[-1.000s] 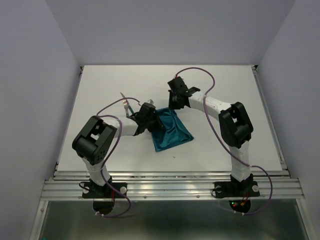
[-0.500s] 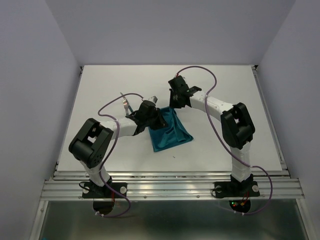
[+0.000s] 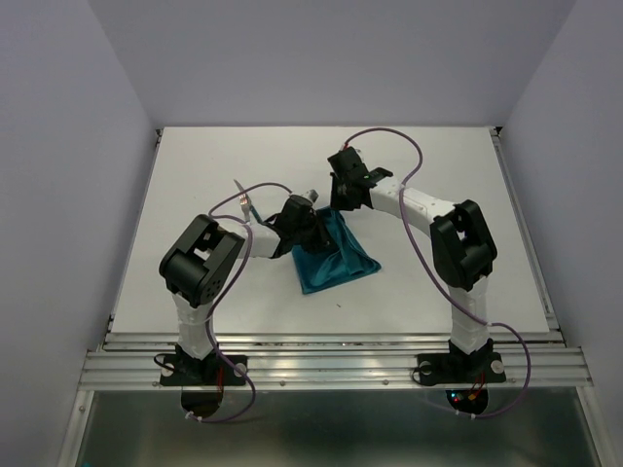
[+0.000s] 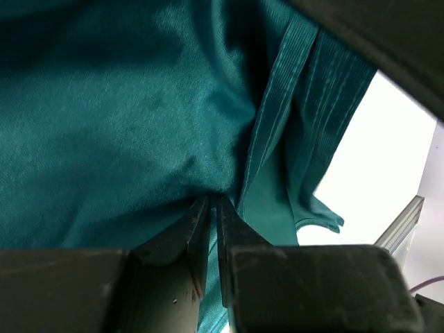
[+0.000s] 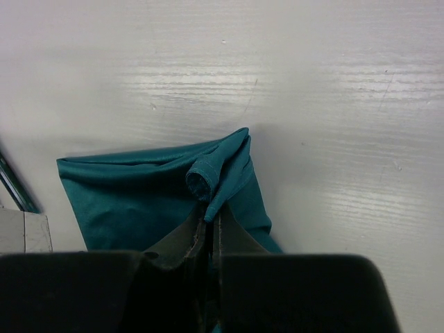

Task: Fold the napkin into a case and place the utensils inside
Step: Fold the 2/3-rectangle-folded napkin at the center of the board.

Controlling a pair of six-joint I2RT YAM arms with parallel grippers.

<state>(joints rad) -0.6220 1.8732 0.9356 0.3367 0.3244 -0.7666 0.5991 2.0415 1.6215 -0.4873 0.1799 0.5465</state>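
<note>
Napkin (image 3: 341, 258): teal-green cloth, rumpled and partly doubled over, lying near the middle of the white table (image 3: 448, 185). One corner points to 7 o'clock and another to 4 o'clock.

Left fingers (image 4: 186, 230): we find them near the napkin's middle. They are almost together, with only a thin slit between them. The tips are buried in the cloth, and the wrinkles draw in toward them, so we read this as a pinch on the napkin. In the left wrist view a ribbed hem runs up from beside the tips toward 1 o'clock.

Right fingers (image 5: 179, 241): these sit at the napkin's 12 o'clock corner, pressed together on a rolled lip of the hem. That corner is raised into a small curl just past the tips.

Utensils (image 3: 243, 201): two slim pieces, a fork and a knife, lie on the table at 9 o'clock of the napkin, apart from it. The fork's head has tines.
</note>
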